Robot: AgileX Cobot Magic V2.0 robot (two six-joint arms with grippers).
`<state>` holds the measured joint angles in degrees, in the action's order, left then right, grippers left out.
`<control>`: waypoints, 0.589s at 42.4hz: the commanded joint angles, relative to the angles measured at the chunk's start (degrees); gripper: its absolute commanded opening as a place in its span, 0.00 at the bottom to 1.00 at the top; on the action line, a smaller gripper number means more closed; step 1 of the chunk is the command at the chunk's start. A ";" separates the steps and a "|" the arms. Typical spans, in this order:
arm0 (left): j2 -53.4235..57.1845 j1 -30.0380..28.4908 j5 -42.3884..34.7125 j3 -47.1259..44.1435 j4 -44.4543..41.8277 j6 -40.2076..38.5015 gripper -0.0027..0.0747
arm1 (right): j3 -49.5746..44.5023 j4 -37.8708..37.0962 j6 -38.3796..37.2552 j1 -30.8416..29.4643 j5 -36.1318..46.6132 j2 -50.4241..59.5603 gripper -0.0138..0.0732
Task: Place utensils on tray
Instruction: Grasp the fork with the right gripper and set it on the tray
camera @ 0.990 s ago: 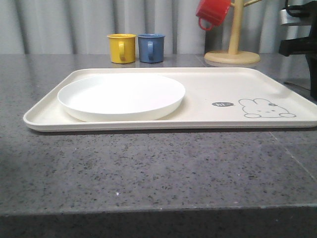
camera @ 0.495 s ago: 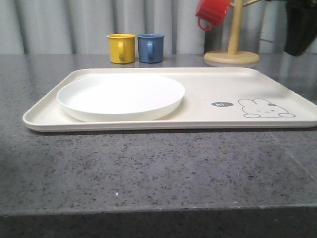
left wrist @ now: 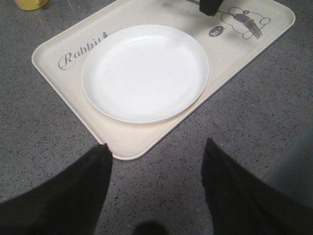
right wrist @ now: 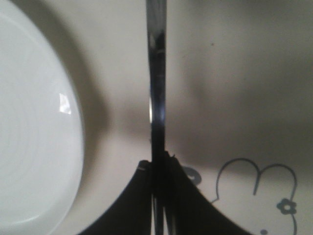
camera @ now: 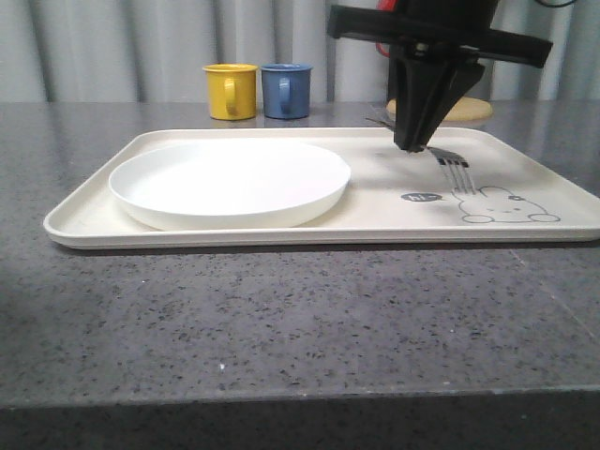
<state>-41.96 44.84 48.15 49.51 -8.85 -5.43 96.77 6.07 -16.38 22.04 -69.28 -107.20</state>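
The cream tray (camera: 84, 220) lies on the grey table with a round white plate (camera: 230, 183) on its left half. My right gripper (camera: 412, 141) hangs over the tray's right half, shut on a silver fork (camera: 457, 172). The tines point toward the rabbit drawing (camera: 506, 206), just above or on the tray floor. In the right wrist view the fork's handle (right wrist: 157, 98) runs straight out from between the shut fingers (right wrist: 132, 205), beside the plate (right wrist: 34, 122). My left gripper (left wrist: 156, 147) is open over bare table at the tray's near left corner (left wrist: 137, 144); from there the fork (left wrist: 249, 24) is visible.
A yellow mug (camera: 231, 91) and a blue mug (camera: 286, 90) stand behind the tray. A wooden mug tree's base (camera: 473, 108) sits at the back right, partly behind my right arm. Bare grey table stretches in front of the tray.
My right arm has swung in from the far right edge and now hangs over the tray's right half with the fork. Tray, plate and mugs have not moved.
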 commanded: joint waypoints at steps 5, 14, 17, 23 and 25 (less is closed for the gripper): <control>0.15 0.50 -3.71 1.48 -0.12 -0.55 0.56 | 1.90 -0.16 -4.20 -0.18 3.14 0.60 0.26; 0.15 0.50 -3.71 1.48 -0.12 -0.55 0.56 | 1.90 -0.14 -4.27 -0.18 4.74 -0.09 0.52; 0.15 0.50 -3.71 1.48 -0.12 -0.55 0.56 | 2.03 -0.24 -4.12 -0.23 4.87 -0.03 0.56; 0.15 0.50 -3.71 1.48 -0.12 -0.55 0.56 | 3.41 -0.88 0.67 -0.23 3.59 1.82 0.56; 0.15 0.50 -3.71 1.48 -0.12 -0.55 0.56 | 3.46 -1.33 2.77 -0.23 3.16 3.29 0.56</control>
<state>-41.96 44.84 48.15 49.51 -8.85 -5.43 97.95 5.81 -17.65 22.04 -65.97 -109.55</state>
